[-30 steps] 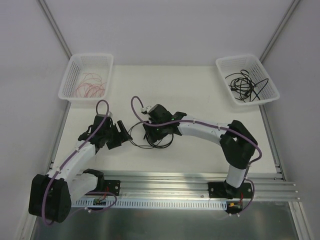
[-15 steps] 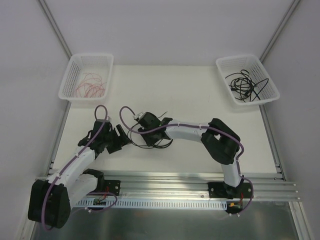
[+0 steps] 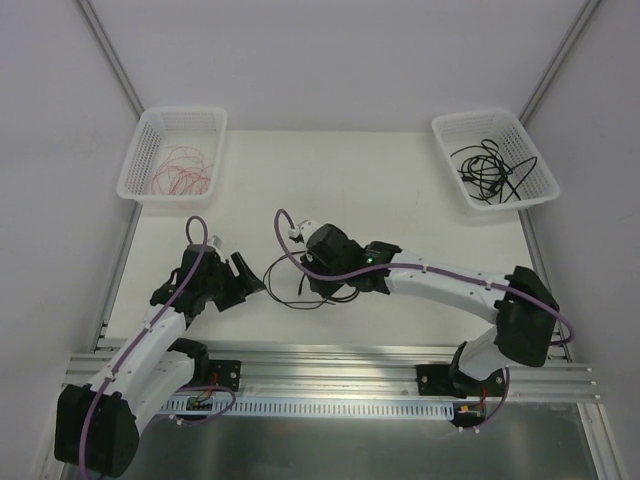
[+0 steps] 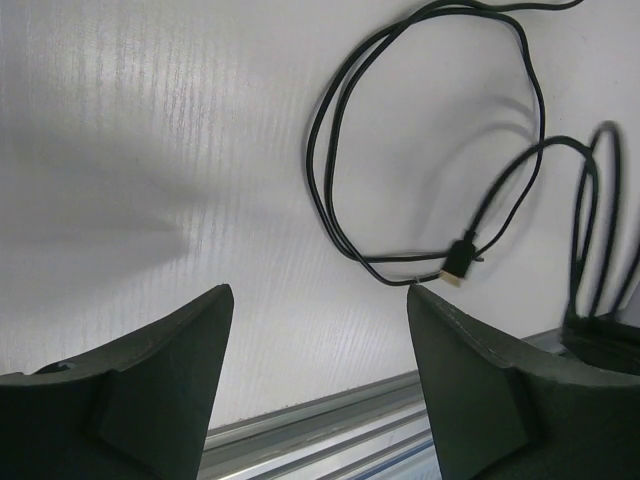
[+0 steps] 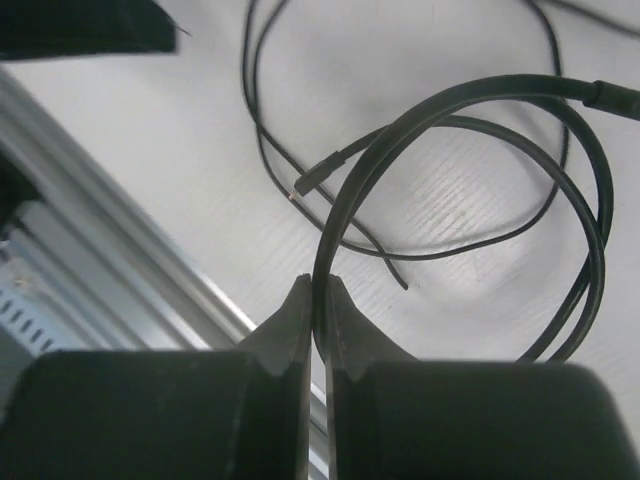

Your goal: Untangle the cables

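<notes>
Right wrist view: the right gripper (image 5: 318,298) is clamped on a black cable (image 5: 500,82) loop. The left gripper (image 4: 318,300) is spread wide, holding nothing. Cable and plug (image 4: 458,262) lie on the table (image 4: 150,150) between the grippers. More cords (image 3: 490,165) in the right basket (image 3: 470,115), red wires (image 3: 180,170) in the left basket (image 3: 185,110).

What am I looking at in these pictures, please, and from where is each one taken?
Two robot arms stand at a table. The wide picture is taken from above: left arm and right arm reach toward a loose black cable. The two close pictures come from cameras on the wrists. The right tool is shut on a loop of that cable; the left tool is open and empty. The left basket holds red wires, the right basket black cables.
</notes>
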### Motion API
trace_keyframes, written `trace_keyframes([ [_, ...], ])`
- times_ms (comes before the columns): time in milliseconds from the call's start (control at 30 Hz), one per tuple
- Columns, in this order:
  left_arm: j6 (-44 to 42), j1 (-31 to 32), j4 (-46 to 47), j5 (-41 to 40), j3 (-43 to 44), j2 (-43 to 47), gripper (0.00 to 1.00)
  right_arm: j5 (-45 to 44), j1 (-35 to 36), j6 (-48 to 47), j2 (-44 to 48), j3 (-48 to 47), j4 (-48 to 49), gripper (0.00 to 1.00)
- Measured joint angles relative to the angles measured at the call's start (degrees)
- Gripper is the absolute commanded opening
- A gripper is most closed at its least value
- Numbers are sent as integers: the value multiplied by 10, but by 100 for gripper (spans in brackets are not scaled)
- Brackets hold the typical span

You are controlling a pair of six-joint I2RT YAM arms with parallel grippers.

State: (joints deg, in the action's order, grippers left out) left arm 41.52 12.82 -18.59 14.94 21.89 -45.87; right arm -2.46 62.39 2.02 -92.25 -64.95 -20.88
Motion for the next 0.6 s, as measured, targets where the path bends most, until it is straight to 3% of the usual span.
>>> trace_keyframes([
  [267,-4,0,-21,12,16,0,75,-14,-37,-35,137,-81,-65,1],
  [600,-96,0,-59,25,150,-66,95,-40,-268,-90,196,-156,-139,1],
])
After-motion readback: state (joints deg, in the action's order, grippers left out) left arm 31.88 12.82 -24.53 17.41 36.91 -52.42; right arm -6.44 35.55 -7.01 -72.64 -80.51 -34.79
